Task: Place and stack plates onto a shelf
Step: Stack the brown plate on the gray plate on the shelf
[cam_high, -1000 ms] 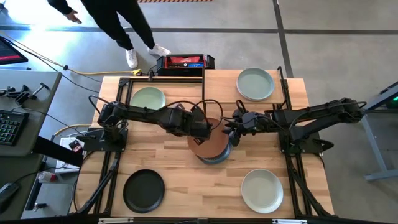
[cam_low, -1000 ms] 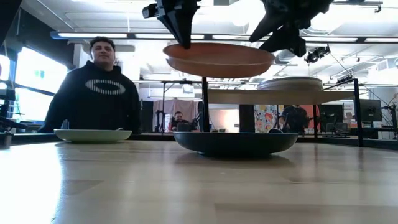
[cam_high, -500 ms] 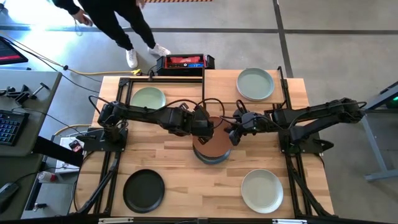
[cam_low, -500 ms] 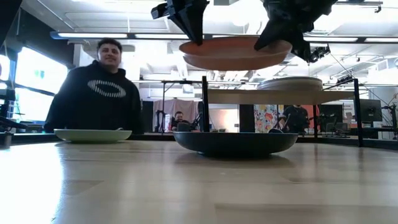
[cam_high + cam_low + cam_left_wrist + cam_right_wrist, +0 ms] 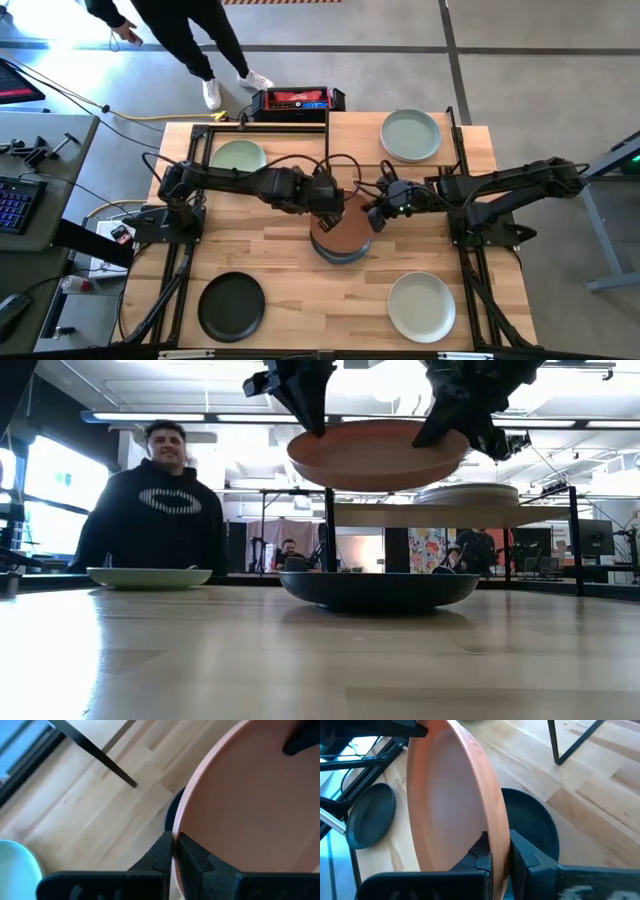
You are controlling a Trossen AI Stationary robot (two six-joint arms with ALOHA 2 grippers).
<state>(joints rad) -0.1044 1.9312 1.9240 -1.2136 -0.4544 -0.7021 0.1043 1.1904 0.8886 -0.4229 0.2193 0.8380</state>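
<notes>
A terracotta pink plate [image 5: 342, 236] hangs between both grippers above a dark teal plate [image 5: 378, 588] that rests on the table's middle. My left gripper [image 5: 329, 205] is shut on the pink plate's left rim, and my right gripper [image 5: 373, 214] is shut on its right rim. The shelf [image 5: 440, 515] stands at the far right, with a grey-green plate [image 5: 410, 134] lying on it. A pale green plate [image 5: 238, 158], a black plate [image 5: 232, 305] and an off-white plate [image 5: 421, 305] lie flat on the table. My left gripper pinches the pink plate's rim [image 5: 176, 836] between its two fingers, one above the rim and one beneath. In the low view it comes down at the left edge [image 5: 312, 432]. The plate is lifted clear of the teal plate. My right gripper pinches the opposite rim [image 5: 498, 839] between its two fingers, one on the inner face and one on the underside. In the low view it comes slanting down at the right edge [image 5: 448, 438]. The plate hangs roughly level, hollow side up.
A red-and-black box [image 5: 295, 100] sits beyond the table's far edge. A person [image 5: 150, 500] stands behind the far left corner. The shelf's black posts [image 5: 329, 530] rise just behind the teal plate. Bare wood lies between the near plates.
My left gripper has carried the pink plate a little toward the table's right, still clear above the teal plate. Its hold on the rim has stayed the same, and my right gripper has just closed on the opposite rim.
</notes>
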